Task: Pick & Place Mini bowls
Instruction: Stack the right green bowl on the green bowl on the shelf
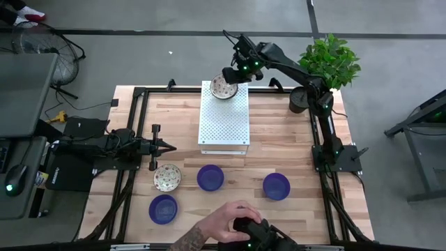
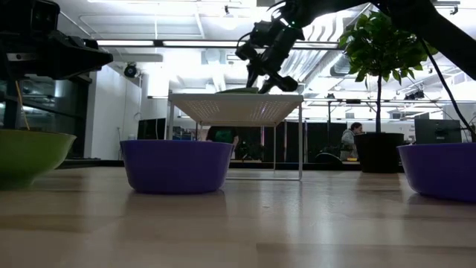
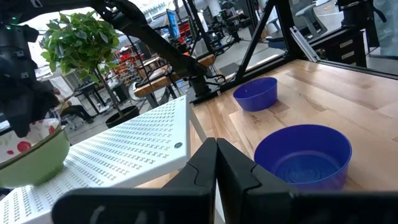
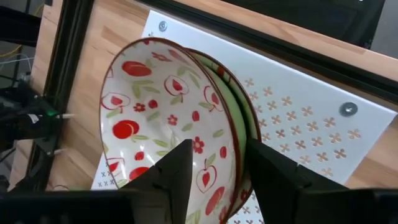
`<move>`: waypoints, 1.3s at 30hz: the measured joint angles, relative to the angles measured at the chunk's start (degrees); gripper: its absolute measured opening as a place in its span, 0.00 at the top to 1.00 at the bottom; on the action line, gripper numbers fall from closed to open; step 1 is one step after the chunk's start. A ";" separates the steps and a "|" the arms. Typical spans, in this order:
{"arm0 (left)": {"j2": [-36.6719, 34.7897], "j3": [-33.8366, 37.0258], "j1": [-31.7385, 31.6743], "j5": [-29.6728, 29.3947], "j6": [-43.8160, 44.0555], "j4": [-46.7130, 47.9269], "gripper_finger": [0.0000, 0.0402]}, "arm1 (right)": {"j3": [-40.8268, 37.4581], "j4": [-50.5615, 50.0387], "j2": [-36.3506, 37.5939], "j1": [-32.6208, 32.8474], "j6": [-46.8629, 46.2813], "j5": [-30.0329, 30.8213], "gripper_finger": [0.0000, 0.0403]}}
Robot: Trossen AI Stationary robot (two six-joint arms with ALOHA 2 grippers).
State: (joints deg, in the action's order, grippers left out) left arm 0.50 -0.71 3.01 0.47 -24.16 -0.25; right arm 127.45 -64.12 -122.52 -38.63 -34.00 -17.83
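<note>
A patterned mini bowl, white inside with red and green fruit print and green outside, sits at the far edge of the white perforated platform. My right gripper is not yet shut on it. In the right wrist view a second rim shows close behind it, as if two bowls were nested. On the table near the front are another patterned bowl and three blue bowls, each resting on its base. My left gripper hovers shut by the platform's left side. My right gripper straddles the patterned bowl's rim, one finger inside the bowl and the other outside. The fingers come slanting down from the far side. The bowl is upright, its inside facing up; whether its base rests on the platform I cannot tell.
A person's hand holds a dark object at the near edge. A potted plant stands at the far right corner beside the right arm's base. Bare wood lies right of the platform and between the bowls.
</note>
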 joint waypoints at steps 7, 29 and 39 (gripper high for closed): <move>0.00 0.00 -0.01 0.00 0.00 -0.02 1.00 | 0.07 0.11 0.33 -0.02 0.60 0.31 0.65; 0.01 0.00 0.00 0.00 0.00 -0.02 1.00 | 7.18 -4.68 1.96 1.92 6.58 6.67 0.65; 0.00 0.00 -0.01 0.00 0.00 -0.01 1.00 | 5.47 -2.44 4.28 6.86 19.32 17.37 0.69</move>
State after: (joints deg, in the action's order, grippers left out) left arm 0.50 -0.71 3.01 0.47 -24.16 -0.26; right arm 132.92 -66.56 -118.24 -31.77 -14.68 -0.47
